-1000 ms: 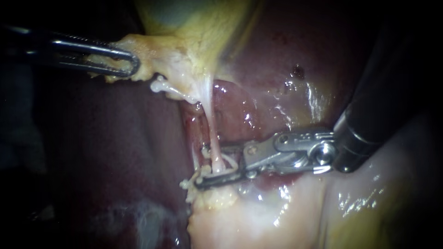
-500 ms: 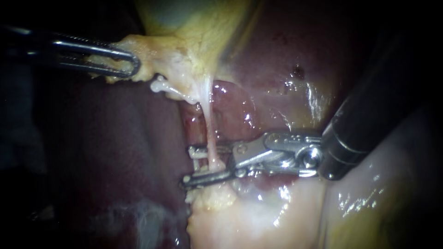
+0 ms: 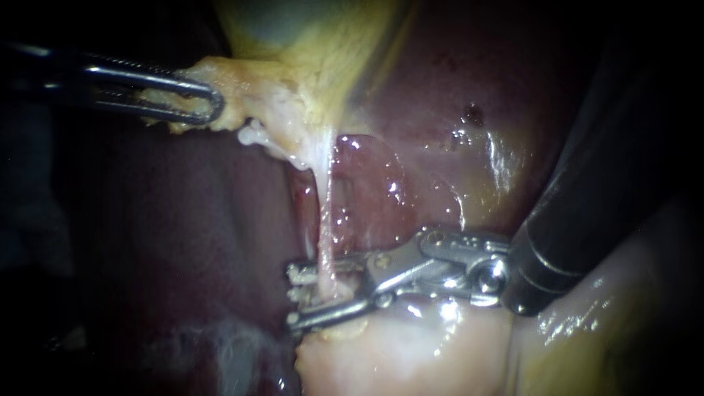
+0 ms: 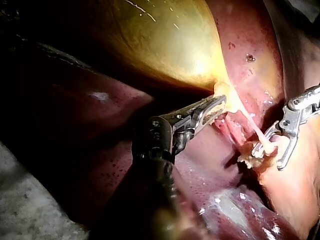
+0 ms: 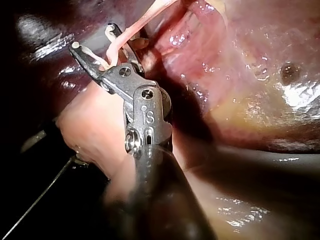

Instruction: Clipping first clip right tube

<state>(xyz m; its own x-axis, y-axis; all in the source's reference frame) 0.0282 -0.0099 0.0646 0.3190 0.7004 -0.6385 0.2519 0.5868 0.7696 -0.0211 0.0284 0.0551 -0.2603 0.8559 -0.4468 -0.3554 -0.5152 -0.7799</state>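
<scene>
My left instrument (image 3: 209,103) comes in from the left with its jaws clamped on the pale fatty tissue (image 3: 249,95) at the neck of the gallbladder (image 3: 308,29), holding it out to the side. From that tissue a thin pink tube (image 3: 324,227) runs down, taut, across the dark red liver (image 3: 440,110) to a pale mound of tissue (image 3: 396,352) below. My right instrument (image 3: 295,295) reaches in low from the right. Its jaws stand apart with the tube passing between them, well inside the gap, just above where the tube meets the mound. In the right wrist view the jaws make a narrow V around the tube. A pale line lies along the inner face of each jaw, but I cannot tell whether that is a clip. A finer strand runs just beside the tube, and I cannot say which of the task's tubes I have between the jaws.
</scene>
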